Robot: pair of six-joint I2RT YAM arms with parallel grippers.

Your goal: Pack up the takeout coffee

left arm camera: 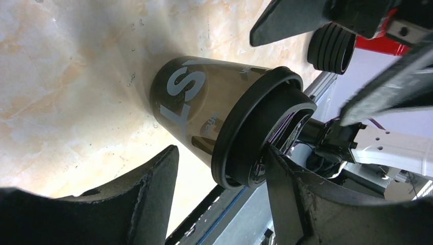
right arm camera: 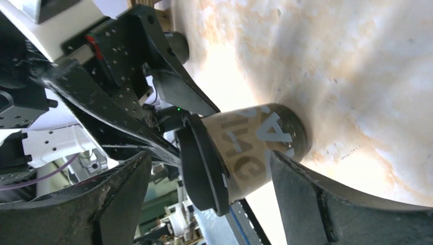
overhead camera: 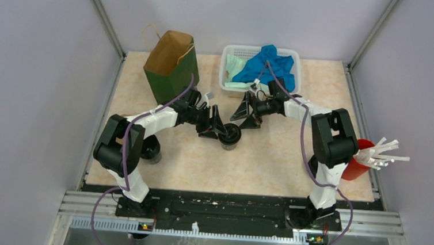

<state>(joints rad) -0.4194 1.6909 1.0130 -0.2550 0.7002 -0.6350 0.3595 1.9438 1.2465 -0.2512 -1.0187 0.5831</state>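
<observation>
A black takeout coffee cup point(overhead camera: 231, 136) with a black lid stands upright on the table's middle. My left gripper point(overhead camera: 219, 129) is open at its left side; in the left wrist view the cup point(left arm camera: 199, 102) lies between the spread fingers point(left arm camera: 148, 199), the right finger close against the lid point(left arm camera: 255, 143). My right gripper point(overhead camera: 245, 120) is open just behind the cup; in the right wrist view the cup point(right arm camera: 255, 143) sits beyond its open fingertips point(right arm camera: 316, 204). A second black cup point(overhead camera: 152, 149) stands half hidden by my left arm.
A green paper bag point(overhead camera: 169, 67) stands open at the back left. A white basket point(overhead camera: 228, 71) with a blue cloth is at the back middle. A red cup with white sticks point(overhead camera: 359, 158) stands at the right edge. No cardboard cup tray is in view.
</observation>
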